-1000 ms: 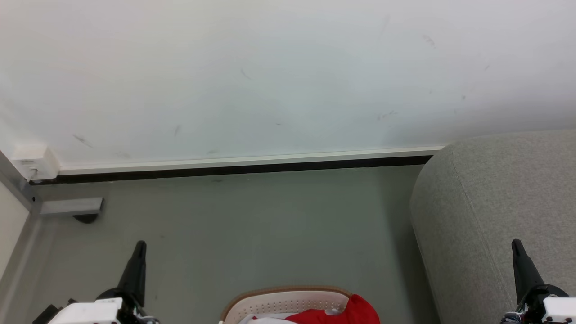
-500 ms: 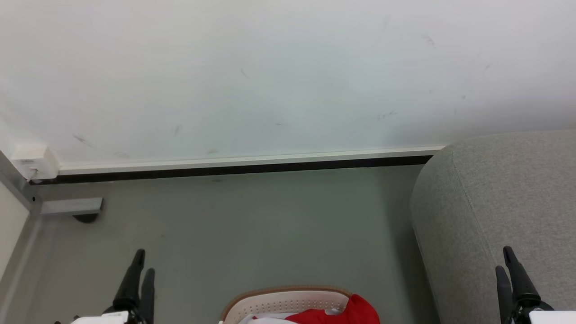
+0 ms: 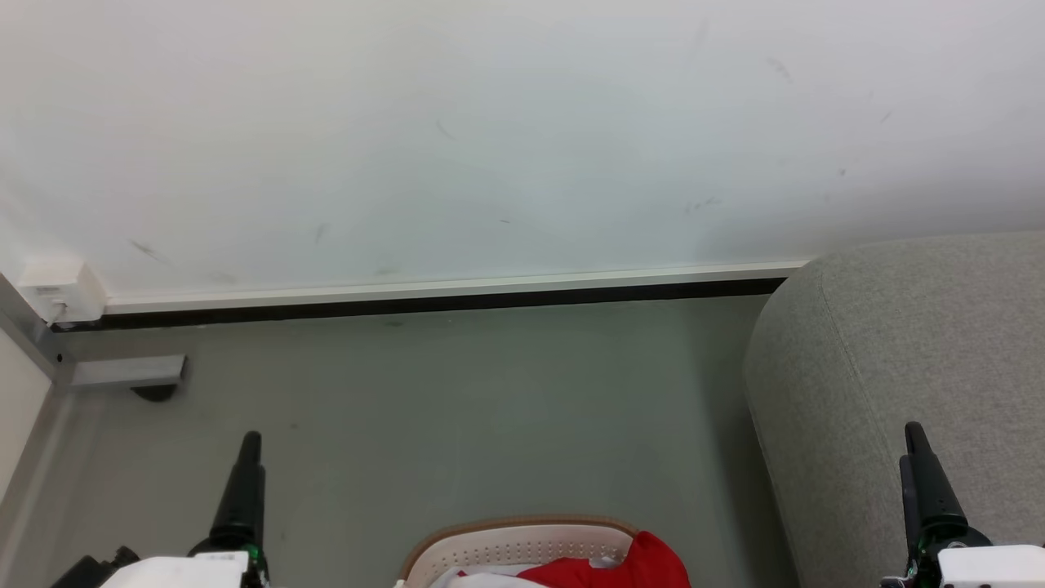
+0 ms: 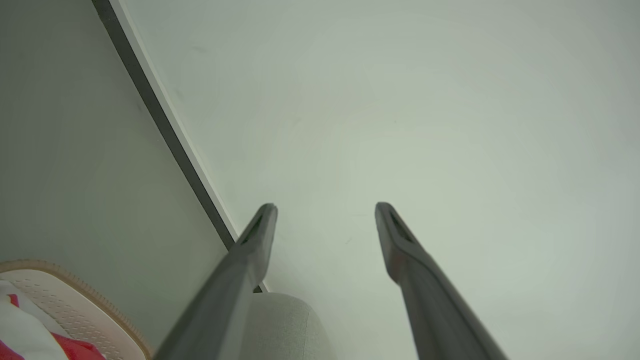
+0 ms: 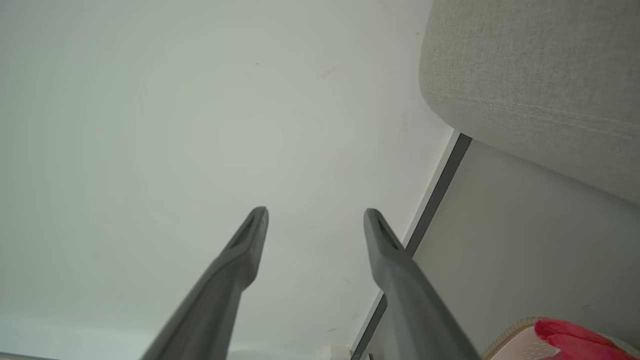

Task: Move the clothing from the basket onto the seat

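The white perforated basket [image 3: 522,545] with its tan rim sits on the floor at the bottom middle of the head view. The red clothing [image 3: 649,563] lies in it, bunched against its right side over a pale cloth. The grey seat [image 3: 914,343] rises at the right. My left gripper [image 3: 249,445] hangs left of the basket, apart from it. My right gripper [image 3: 909,445] hangs in front of the seat. In the wrist views both the left gripper [image 4: 326,207] and the right gripper [image 5: 316,213] are open and hold nothing. Those views also catch the basket [image 4: 85,295], the clothing [image 5: 575,340] and the seat [image 5: 540,75].
A white wall with a white and dark baseboard [image 3: 441,296] closes off the far side. Bare grey floor [image 3: 490,408] stretches between basket and wall. At the left stand a metal frame with a grey bracket [image 3: 131,371] and a small white box [image 3: 61,290].
Both grippers have gone from shut to open. Both arms have shifted slightly, and the head view has tipped a little.
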Controlling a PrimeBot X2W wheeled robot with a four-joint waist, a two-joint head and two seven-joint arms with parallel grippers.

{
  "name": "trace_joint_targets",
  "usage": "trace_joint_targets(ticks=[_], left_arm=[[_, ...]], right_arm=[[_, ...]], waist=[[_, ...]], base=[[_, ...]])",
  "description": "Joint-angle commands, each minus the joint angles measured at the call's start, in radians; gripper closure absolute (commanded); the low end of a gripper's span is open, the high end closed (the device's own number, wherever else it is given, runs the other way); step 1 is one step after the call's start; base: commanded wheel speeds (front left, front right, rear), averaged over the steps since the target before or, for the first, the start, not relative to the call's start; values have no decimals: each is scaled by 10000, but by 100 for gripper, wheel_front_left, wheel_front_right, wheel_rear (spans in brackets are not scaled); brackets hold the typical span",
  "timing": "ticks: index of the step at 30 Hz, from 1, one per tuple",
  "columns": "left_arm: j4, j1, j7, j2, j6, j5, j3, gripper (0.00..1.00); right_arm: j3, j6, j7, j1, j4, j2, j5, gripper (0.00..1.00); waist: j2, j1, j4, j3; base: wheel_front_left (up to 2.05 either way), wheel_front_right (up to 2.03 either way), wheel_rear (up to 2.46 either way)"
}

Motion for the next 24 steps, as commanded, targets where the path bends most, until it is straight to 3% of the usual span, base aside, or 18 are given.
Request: trace_joint_targets(ticks=[1,24], left_arm=[[-296,-213,-165,67,24,576,14,0],[-1067,212,-1017,94,783,5469,-543,0]], right_arm=[[76,-4,-118,-257,-268,-106,-354,0],[1050,-7,-970,-178,-730,-252,-5490,0]], waist=[[0,0,-8,5],[0,0,-41,-57]], base=[[0,0,0],[0,0,0]])
